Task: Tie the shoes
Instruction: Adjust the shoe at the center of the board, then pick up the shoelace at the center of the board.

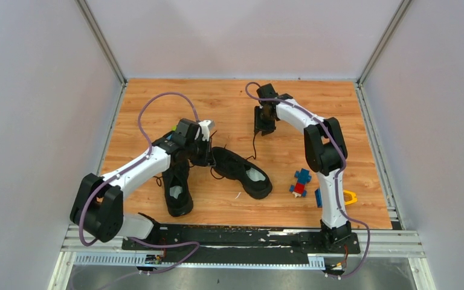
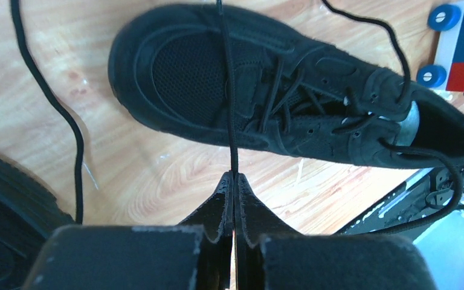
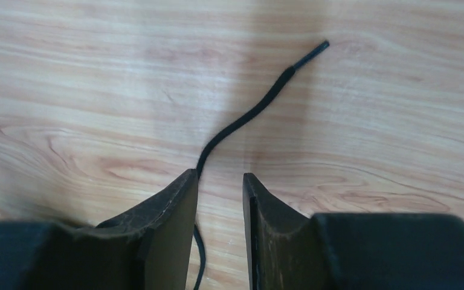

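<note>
Two black shoes lie mid-table: one lengthwise by the left arm, the other slanted to its right. My left gripper hovers between them, shut on a thin black lace. That lace runs taut from the left gripper's tips over the slanted shoe. My right gripper is farther back and stands open just above the wood. A loose lace end lies on the table, passing under the left finger and into the gap, not pinched.
A toy block figure in blue, red and white sits right of the shoes, with a blue block and a yellow piece by the right arm. Grey walls close in the wooden table on three sides.
</note>
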Robot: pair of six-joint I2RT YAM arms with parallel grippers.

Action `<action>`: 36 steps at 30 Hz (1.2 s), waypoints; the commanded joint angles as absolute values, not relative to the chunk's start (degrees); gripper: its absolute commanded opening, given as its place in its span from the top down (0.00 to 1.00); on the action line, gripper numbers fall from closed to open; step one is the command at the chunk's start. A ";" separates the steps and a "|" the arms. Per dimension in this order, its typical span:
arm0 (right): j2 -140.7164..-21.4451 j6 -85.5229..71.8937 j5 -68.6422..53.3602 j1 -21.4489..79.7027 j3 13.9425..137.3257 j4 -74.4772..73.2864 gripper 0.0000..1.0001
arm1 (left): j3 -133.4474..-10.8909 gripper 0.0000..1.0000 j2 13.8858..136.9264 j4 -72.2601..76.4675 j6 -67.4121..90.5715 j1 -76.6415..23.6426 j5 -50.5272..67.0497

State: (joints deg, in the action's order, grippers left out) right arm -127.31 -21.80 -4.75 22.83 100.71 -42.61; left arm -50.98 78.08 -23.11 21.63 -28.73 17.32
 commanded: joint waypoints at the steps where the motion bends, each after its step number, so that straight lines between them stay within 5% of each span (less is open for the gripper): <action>1: -128.76 -26.05 2.54 24.04 105.54 -43.00 0.66 | -49.51 1.00 79.16 -19.60 23.90 -28.97 19.92; 18: -127.16 -26.12 6.36 30.90 95.63 -47.02 0.69 | -51.11 1.00 91.66 -10.79 20.29 -30.13 21.22; 24: -127.14 -25.21 8.92 29.53 90.59 -46.85 1.00 | -55.35 1.00 95.99 -3.89 15.29 -30.08 17.27; 36: -97.72 -5.47 -23.49 19.40 85.43 -31.39 1.00 | -67.44 1.00 95.15 -6.52 3.94 -29.36 24.05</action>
